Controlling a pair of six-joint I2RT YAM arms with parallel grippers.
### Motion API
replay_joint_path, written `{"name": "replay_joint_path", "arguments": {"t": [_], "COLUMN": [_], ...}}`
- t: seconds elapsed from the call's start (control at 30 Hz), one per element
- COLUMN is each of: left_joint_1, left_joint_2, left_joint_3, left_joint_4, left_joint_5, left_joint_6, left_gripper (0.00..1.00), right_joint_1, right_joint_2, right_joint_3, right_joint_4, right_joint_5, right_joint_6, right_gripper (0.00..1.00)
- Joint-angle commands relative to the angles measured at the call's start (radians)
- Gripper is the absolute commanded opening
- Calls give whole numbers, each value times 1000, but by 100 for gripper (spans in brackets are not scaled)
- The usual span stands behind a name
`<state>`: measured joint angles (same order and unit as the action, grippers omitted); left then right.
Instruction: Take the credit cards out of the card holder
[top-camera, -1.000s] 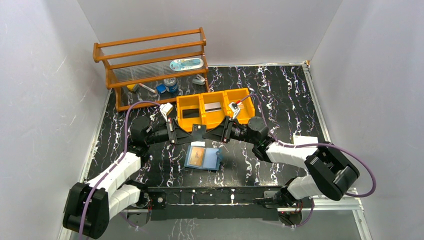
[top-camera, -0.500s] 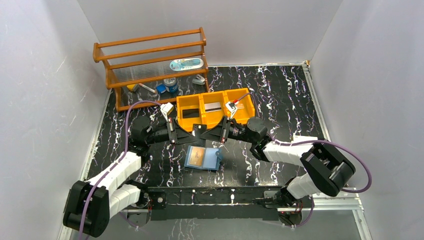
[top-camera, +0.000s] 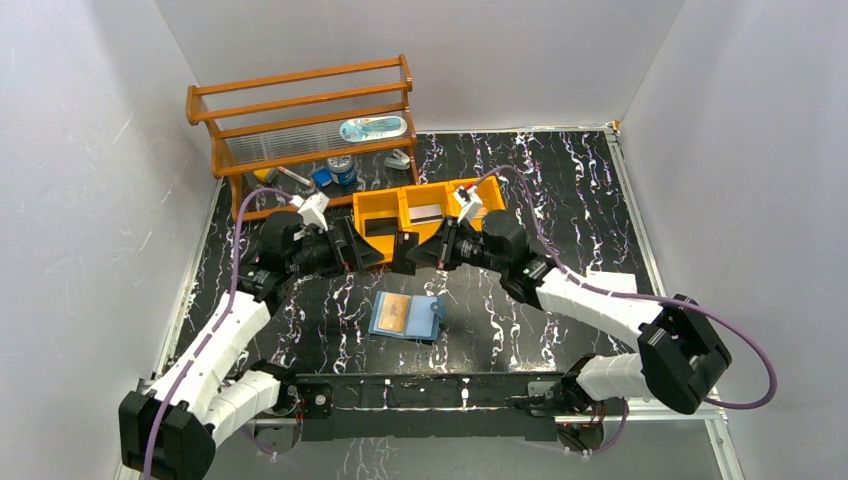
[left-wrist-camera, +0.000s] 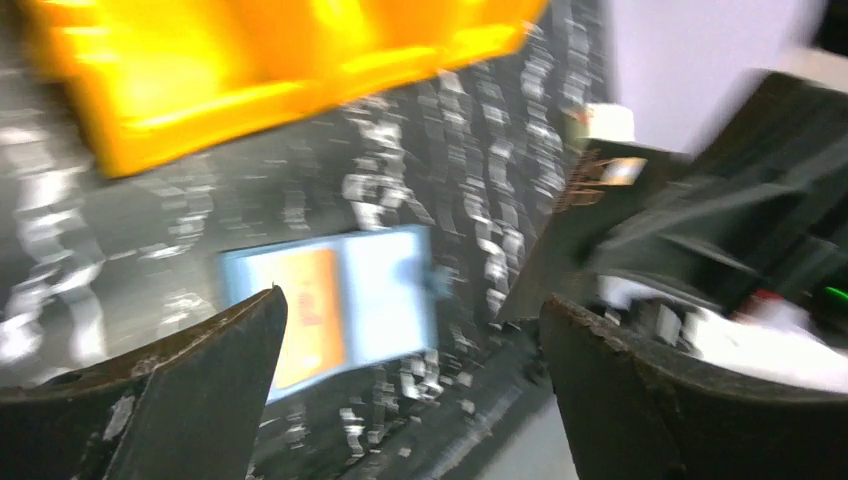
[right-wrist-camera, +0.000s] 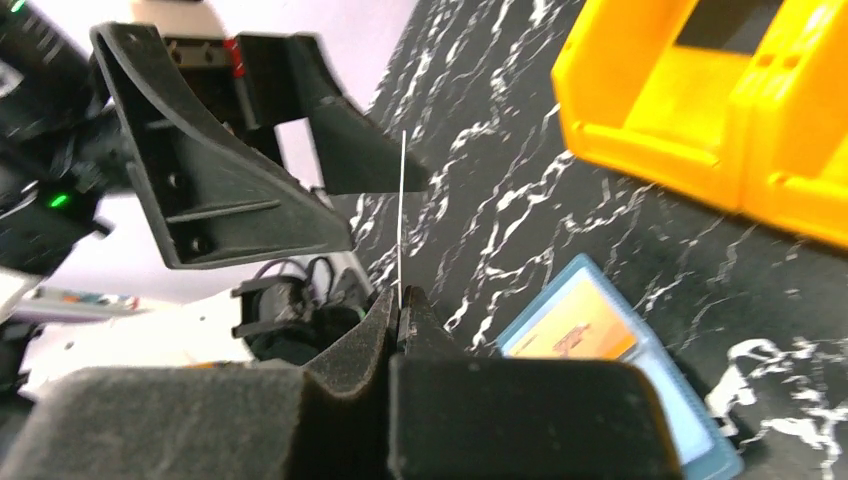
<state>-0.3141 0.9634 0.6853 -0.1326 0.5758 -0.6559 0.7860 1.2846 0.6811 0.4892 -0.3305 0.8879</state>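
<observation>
Card holder (top-camera: 405, 316) lies open at frame centre, tan card (top-camera: 394, 313) not yet pulled from it. Dark card (top-camera: 380, 227) and grey card (top-camera: 426, 212) sit in the orange tray (top-camera: 402, 208) above. Right gripper (right-wrist-camera: 400, 300) pinches a thin sheet (right-wrist-camera: 402, 200) edge-on, probably another card; left gripper (left-wrist-camera: 410, 305) gapes, empty.

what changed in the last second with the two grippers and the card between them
The left gripper opened, let go of the credit card and drew back to the left. The right gripper closed on that card and now holds it alone. The card holder stayed where it lay, open, with a tan card still in it.
</observation>
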Motion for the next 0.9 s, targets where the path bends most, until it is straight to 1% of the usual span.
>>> {"name": "replay_joint_path", "arguments": {"t": [0.0,0.07,0.1,0.2,0.33,0.37,0.43,0.53,0.7,0.87], "left_joint_1": [1,1,3,3,3,3,3,3,2,2], "left_joint_2": [-60,-62,-60,-53,-57,-66,-91,-106,-106,-107], "left_joint_3": [90,108,114,119,112,115,111,112,116,121], "left_joint_4": [-391,-455,-475,-486,-475,-475,-465,-469,-467,-467], "left_joint_5": [-608,-810,-875,-975,-1023,-1031,-1051,-1068,-1049,-1056], "left_joint_6": [114,107,111,130,131,130,129,126,120,126], "left_gripper": [98,98,98,98,98,98,98,98,98,98], "right_joint_1": [11,24,31,68,122,133,157,179,192,192], "right_joint_2": [38,95,126,239,417,467,534,613,722,766], "right_joint_3": [199,288,337,481,723,764,813,855,943,956], "right_joint_4": [-321,-412,-451,-517,-635,-651,-634,-593,-618,-578], "right_joint_5": [164,238,275,378,547,568,666,758,775,763], "right_joint_6": [-230,-301,-339,-466,-684,-742,-875,-1058,-1240,-1365], "right_gripper": [0,0,0,0,0,0,0,0,0,0]}}
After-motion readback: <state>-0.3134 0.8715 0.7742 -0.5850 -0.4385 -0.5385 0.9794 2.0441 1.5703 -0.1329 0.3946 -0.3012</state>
